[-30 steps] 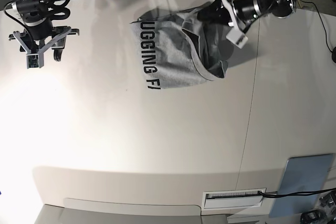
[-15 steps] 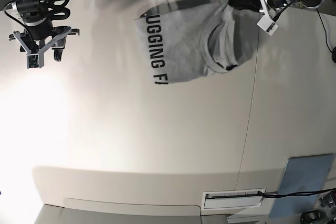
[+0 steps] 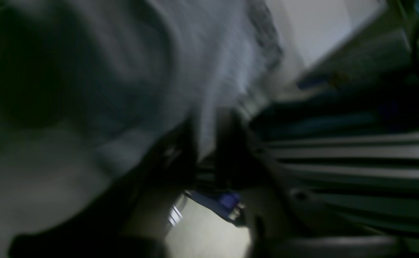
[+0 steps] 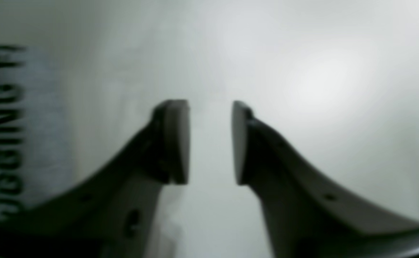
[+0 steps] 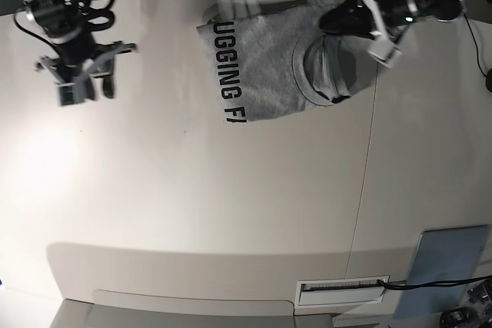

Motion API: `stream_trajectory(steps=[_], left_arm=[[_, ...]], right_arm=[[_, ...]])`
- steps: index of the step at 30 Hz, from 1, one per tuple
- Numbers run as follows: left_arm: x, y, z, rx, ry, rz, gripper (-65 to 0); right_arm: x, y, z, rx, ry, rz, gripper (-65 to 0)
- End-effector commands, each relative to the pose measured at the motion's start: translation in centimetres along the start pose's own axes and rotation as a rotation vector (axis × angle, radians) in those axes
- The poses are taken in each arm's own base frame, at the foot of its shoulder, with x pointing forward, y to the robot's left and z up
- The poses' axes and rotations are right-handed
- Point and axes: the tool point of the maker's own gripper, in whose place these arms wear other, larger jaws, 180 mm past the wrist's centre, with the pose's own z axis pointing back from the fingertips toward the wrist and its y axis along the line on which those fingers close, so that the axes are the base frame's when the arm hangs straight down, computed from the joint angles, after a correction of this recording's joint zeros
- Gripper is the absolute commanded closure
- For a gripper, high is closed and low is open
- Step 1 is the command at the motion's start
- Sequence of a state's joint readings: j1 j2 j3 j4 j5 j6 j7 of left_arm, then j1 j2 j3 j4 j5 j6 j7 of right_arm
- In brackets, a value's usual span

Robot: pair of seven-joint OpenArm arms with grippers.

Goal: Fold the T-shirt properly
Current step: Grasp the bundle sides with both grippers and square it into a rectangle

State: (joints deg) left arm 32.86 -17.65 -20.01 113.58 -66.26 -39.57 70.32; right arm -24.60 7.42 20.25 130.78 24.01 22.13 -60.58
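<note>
One T-shirt (image 5: pixel 273 63), two grippers, one grey-blue pad (image 5: pixel 446 263), one white label plate (image 5: pixel 342 289) w/ a barcode-like strip, too small to read.

T-shirt sits top centre of the base view, on the pale table (image 5: pixel 192 205). Heather grey, bunched, collar ring (image 5: pixel 319 74) showing toward its right side. Black block letters run down its left edge: "UGGING F" readable, rest cut off by the fold. Right wrist view catches the same lettering at the far left of frame (image 4: pixel 5 129), blurred, same partial read.

Left gripper (image 5: pixel 350 19) is upper right in base view, arm reaching in from the top right corner, tilted down-left onto the shirt's upper right edge. Left wrist view is heavy blur: grey cloth (image 3: pixel 123 71) fills the upper left, dark fingers (image 3: pixel 227 143) mid-frame w/ cloth running down between them — reads as clamped on the fabric.

Right gripper (image 5: pixel 77 86) is upper left in base view, well apart from the shirt, above bare table. Right wrist view: two dark fingers (image 4: pixel 173 143) parted by a narrow gap, nothing between them, only table behind.

Pad lies lower right, label plate just left of it, both well apart from the shirt.
</note>
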Motion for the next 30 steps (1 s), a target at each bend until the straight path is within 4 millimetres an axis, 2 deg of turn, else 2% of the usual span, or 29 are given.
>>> stream_trajectory(steps=[1, 3, 6, 9, 14, 23, 26, 30], left_arm=[[0.0, -0.8, -0.4, -0.024, 0.005, -0.025, -3.9], [-1.1, -2.0, -1.9, -0.06, 0.059, -0.048, -3.9], [-1.7, -3.3, -3.6, -0.089, 0.081, -0.085, -3.9], [-2.2, -3.4, -4.8, -0.067, 0.11, -0.133, -3.9], [-3.5, -0.8, -5.9, 0.036, 0.209, -0.148, -3.9], [-5.7, 4.1, -6.6, 0.125, 0.316, -0.108, -3.9], [-6.0, 6.0, -6.7, 0.175, 0.345, -0.121, -3.9], [-5.1, 9.4, -6.5, 0.295, 0.362, -0.182, -3.9]], right_arm=[[1.0, 0.6, -0.5, 0.02, -0.038, 0.014, -12.1], [1.0, 2.2, -2.1, 0.068, -0.031, 0.029, -6.5], [1.6, 4.3, -4.4, 0.125, -0.031, 0.065, -1.7], [2.5, 5.9, -6.2, 0.157, -0.043, 0.108, -1.3], [3.8, 8.2, -9.1, 0.224, -0.05, 0.128, -1.3], [6.2, 12.1, -14.6, 0.34, -0.039, 0.193, 0.0], [5.9, 13.6, -15.7, 0.376, 0.014, 0.244, 0.0], [4.4, 14.4, -15.8, 0.392, 0.097, 0.297, 0.0]])
